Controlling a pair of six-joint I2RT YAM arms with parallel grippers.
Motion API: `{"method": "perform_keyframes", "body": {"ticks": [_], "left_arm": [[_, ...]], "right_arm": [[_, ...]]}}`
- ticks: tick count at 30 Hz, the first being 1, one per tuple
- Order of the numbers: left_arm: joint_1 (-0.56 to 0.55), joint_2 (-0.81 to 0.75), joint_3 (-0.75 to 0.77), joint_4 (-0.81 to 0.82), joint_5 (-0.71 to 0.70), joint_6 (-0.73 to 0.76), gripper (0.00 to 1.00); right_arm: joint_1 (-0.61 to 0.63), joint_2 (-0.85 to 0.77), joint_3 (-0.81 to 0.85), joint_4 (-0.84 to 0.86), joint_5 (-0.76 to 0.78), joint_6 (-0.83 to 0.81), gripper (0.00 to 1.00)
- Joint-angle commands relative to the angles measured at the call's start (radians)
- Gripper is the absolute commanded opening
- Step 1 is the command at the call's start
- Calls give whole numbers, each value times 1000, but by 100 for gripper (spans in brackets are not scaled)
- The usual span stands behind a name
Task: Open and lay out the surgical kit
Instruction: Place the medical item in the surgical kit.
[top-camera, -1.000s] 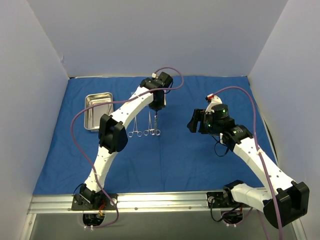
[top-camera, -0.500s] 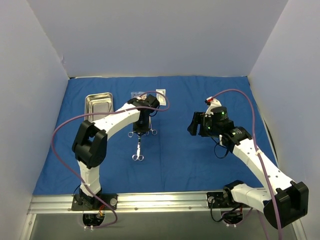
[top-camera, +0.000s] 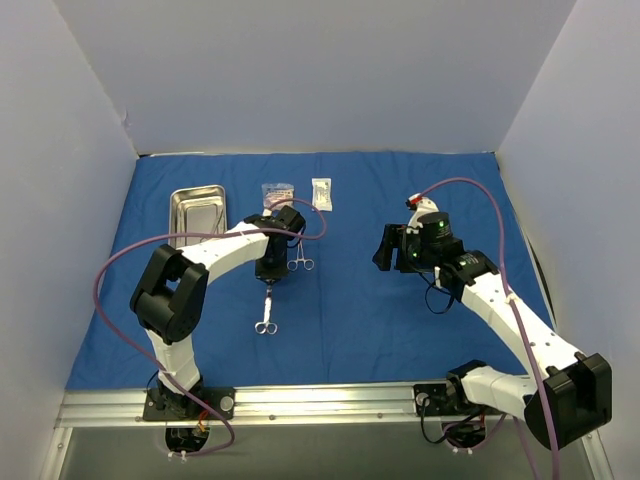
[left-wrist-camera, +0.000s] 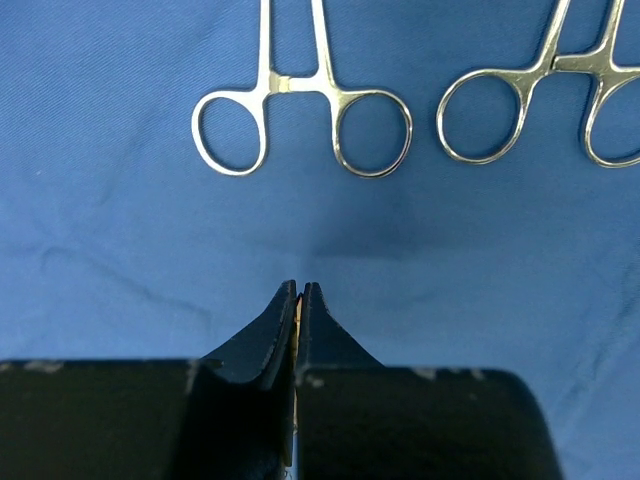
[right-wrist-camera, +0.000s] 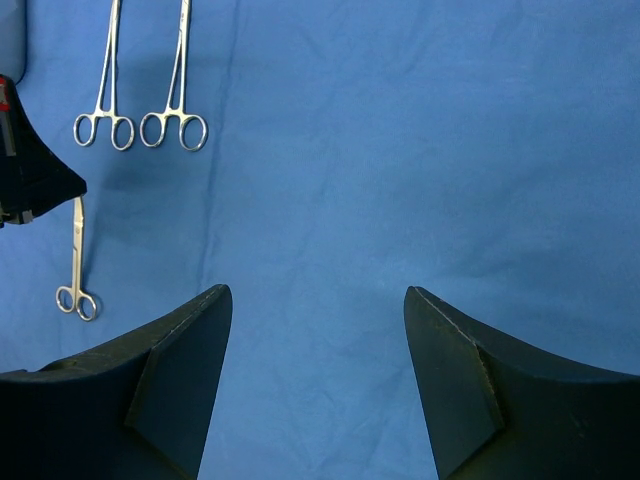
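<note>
Large blue cloth wrap (top-camera: 400, 320) lies spread flat and open under both arms. Small rectangular steel tray (top-camera: 197, 189) sits on the cloth at far left, partly hidden behind the left arm; its contents are too small to tell. Two small clear packets (top-camera: 277, 191) (top-camera: 321, 193) lie side by side near the far edge, right of the tray, apart from each other.

Left tool (top-camera: 270, 275) is over the cloth centre-left. In the wrist view its fingers (left-wrist-camera: 262, 340) are pressed together with only a thin sliver of metal showing in the seam. It pinches the tip end of a silver scissor-like instrument with ring handles (top-camera: 266, 315). The shaft runs from the tool toward the near edge, rings at the near end. The right wrist view shows the same piece (right-wrist-camera: 76, 262) reaching up to the black tool. Cannot tell if the rings touch the cloth.

Two more silver ring-handled instruments (left-wrist-camera: 300, 84) (left-wrist-camera: 573, 62) lie flat just beyond the left tool. They are parallel, side by side, not touching, with rings pointing back toward the tool.

Right tool (right-wrist-camera: 317, 295) is spread wide and holds nothing. It hangs over bare cloth to the right of centre, well apart from the instruments, facing toward them.
</note>
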Motion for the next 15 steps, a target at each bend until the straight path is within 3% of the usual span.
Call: {"method": "perform_keyframes", "body": {"ticks": [1, 15], "left_arm": [[10, -25, -17, 112, 22, 45, 2], [31, 16, -58, 149, 60, 62, 2]], "right_arm": [[-4, 6, 4, 12, -7, -16, 65], [-4, 21, 7, 10, -4, -12, 65]]}}
